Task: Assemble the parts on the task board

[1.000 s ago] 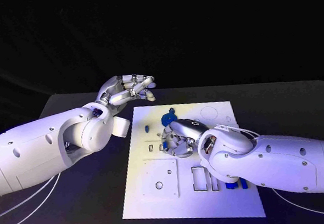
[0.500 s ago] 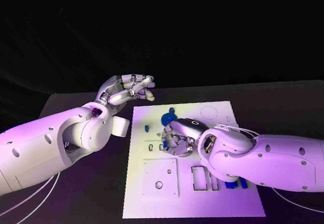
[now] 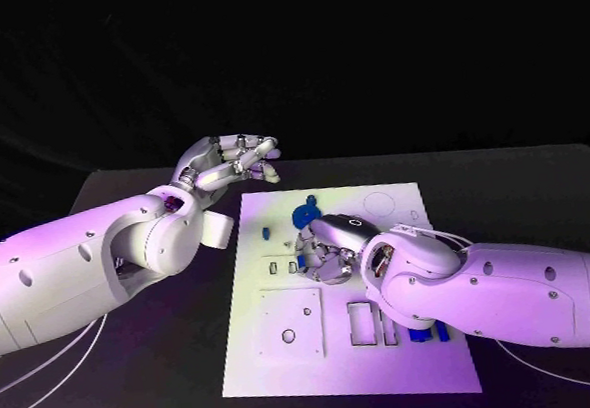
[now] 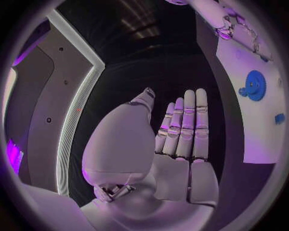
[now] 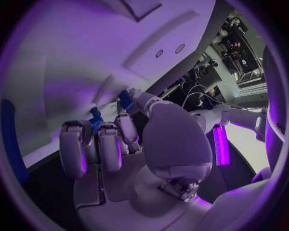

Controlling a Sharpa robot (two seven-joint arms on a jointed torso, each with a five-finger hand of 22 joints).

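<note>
In the head view the white task board point(image 3: 343, 299) lies in the middle of the dark desk point(image 3: 526, 186). The left hand point(image 3: 229, 162) hovers just beyond the board's far left corner, fingers loosely curled and holding nothing. The right hand point(image 3: 327, 250) is bent down over the board's middle, fingertips raised above its surface close to a blue gear point(image 3: 306, 211) that sits near the far edge; more blue parts point(image 3: 425, 333) lie by the right forearm. In the left wrist view the left hand's fingers point(image 4: 191, 125) stand straight and together, thumb apart, palm empty, with the gear point(image 4: 255, 85) on the board beside it. In the right wrist view the right hand point(image 5: 114, 139) holds a small blue part point(image 5: 125, 99) above the board.
</note>
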